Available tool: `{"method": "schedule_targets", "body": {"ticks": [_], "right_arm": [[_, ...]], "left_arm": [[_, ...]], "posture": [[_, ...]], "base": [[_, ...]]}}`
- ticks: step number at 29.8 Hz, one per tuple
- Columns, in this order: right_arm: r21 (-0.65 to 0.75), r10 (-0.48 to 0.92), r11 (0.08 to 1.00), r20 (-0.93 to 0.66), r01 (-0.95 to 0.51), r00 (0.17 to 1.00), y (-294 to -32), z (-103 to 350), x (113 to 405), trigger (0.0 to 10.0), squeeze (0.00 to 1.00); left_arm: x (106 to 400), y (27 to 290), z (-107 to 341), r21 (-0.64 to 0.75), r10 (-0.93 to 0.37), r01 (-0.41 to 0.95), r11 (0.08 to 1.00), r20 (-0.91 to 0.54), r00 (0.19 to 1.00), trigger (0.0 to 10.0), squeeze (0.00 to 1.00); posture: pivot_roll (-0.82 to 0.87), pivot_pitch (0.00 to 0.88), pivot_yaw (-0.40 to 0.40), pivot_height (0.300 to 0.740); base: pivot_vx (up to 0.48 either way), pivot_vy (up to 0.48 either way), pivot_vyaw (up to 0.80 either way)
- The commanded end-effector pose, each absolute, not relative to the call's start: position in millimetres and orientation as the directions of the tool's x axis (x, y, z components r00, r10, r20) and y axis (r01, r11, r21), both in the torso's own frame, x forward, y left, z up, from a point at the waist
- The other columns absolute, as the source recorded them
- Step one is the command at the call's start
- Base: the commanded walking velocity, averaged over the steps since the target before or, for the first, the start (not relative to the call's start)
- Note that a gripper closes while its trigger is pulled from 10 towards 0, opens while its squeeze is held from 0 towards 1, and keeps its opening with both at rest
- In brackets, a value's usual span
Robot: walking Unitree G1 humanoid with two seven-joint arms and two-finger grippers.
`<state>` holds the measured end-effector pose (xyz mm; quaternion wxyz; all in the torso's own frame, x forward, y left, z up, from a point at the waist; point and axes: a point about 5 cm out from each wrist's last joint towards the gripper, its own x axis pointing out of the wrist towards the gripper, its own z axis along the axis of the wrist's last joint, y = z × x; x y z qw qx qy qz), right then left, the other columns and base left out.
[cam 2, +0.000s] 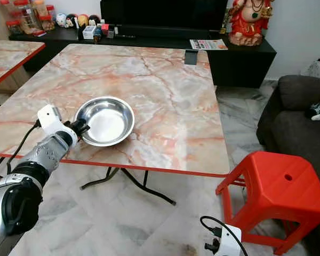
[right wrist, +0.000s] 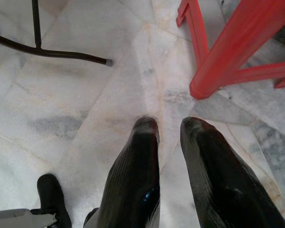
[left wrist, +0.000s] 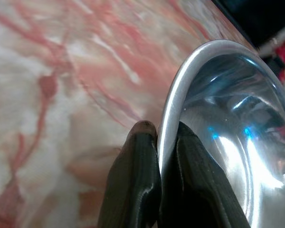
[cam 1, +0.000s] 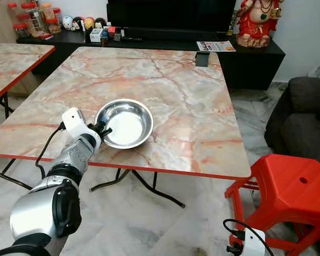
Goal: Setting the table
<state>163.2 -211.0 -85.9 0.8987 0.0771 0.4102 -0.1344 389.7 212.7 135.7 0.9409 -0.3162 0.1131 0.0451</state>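
Fingers point(left wrist: 137, 166) of left gripper point(cam 1: 103, 129) pinch steel bowl point(cam 1: 125, 122) rim, lower-left of frame on marble table point(cam 1: 192, 106).
Bowl likely light, stiff, slick; rim is the sensible hold. Right gripper point(right wrist: 168, 130) idle, slightly parted.

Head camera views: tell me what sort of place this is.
Most likely a living and dining room in a home. A marble-patterned folding table holds a steel bowl, a dark sofa stands to the right, and a low black cabinet with jars and a red figurine lines the wall.
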Motion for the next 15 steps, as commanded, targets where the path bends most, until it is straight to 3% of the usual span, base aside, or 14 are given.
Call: {"method": "schedule_targets", "body": {"ticks": [1, 5, 15], "right_arm": [[0.023, -0.197, 0.946, -0.752, 0.323, 0.629, -215.0, -84.8, 163.7, 10.0, 0.0], [0.022, -0.199, 0.945, -0.752, 0.326, 0.628, -215.5, -84.9, 163.0, 10.0, 0.0], [0.023, -0.211, 0.938, -0.754, 0.346, 0.622, -216.6, -86.2, 159.1, 10.0, 0.0]], "left_arm": [[395.2, 212.5, 146.6, -0.627, 0.057, -0.204, 0.752, -0.247, 0.967, 10.0, 0.0], [395.9, 209.0, 145.2, -0.662, 0.092, -0.255, 0.705, -0.272, 0.958, 10.0, 0.0], [395.8, 206.8, 142.5, -0.638, 0.134, -0.32, 0.7, -0.322, 0.937, 10.0, 0.0]], "posture": [[-0.06, 0.0, -0.002, 0.74], [-0.06, 0.0, -0.004, 0.74], [-0.08, 0.0, 0.006, 0.74]], "base": [[0.0, 0.0, 0.0], [0.0, 0.0, 0.0], [0.0, 0.0, 0.0]]}}
